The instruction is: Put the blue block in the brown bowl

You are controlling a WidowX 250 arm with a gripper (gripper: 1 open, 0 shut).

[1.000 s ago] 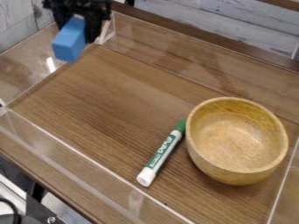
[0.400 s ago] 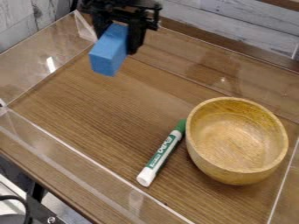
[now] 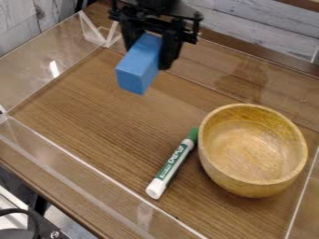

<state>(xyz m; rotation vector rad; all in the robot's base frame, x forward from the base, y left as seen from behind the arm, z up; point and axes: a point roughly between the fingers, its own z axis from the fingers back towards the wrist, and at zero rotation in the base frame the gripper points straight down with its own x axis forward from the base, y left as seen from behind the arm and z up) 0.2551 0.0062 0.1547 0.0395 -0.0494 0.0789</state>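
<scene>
My black gripper hangs above the back middle of the wooden tabletop, shut on the upper end of the blue block. The block points down and slightly left, lifted off the table. The brown bowl, round and light wood with a thick rim, sits at the right front and holds nothing. The block is to the upper left of the bowl, well apart from it.
A green-and-white marker lies diagonally on the table just left of the bowl. Clear plastic walls ring the wooden tabletop. A pale plank wall runs behind at the top right.
The gripper has carried the blue block rightward and nearer the camera, from the back left corner toward the middle. Bowl and marker have stayed put.
</scene>
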